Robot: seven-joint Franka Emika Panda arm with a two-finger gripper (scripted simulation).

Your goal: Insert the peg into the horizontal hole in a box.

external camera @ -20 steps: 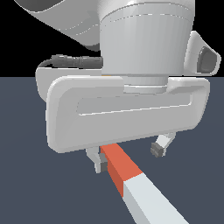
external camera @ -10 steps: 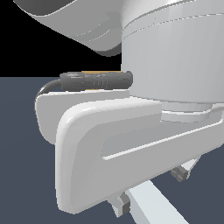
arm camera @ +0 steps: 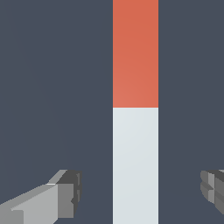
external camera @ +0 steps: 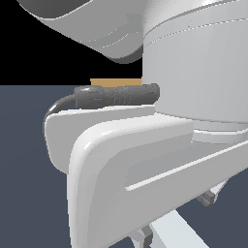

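Note:
The peg point(arm camera: 135, 109) lies flat on the dark floor, one end orange-red and the rest pale grey-white. My gripper point(arm camera: 140, 194) is open, with one finger point(arm camera: 65, 197) on each side of the pale part and a gap to the peg on both sides. In the exterior view my hand fills most of the picture. Only a bit of the pale peg point(external camera: 177, 235) shows under it, between the fingertips point(external camera: 208, 197). A thin strip of the tan box point(external camera: 116, 82) shows behind the hand. Its hole is hidden.
The black cable point(external camera: 114, 95) on my hand crosses in front of the box in the exterior view. The dark blue-grey floor point(arm camera: 52, 87) lies around the peg.
My hand has come much nearer to the exterior camera and now fills the view. It has shifted along the peg from the orange-red part to the pale part. The orange end is now hidden there.

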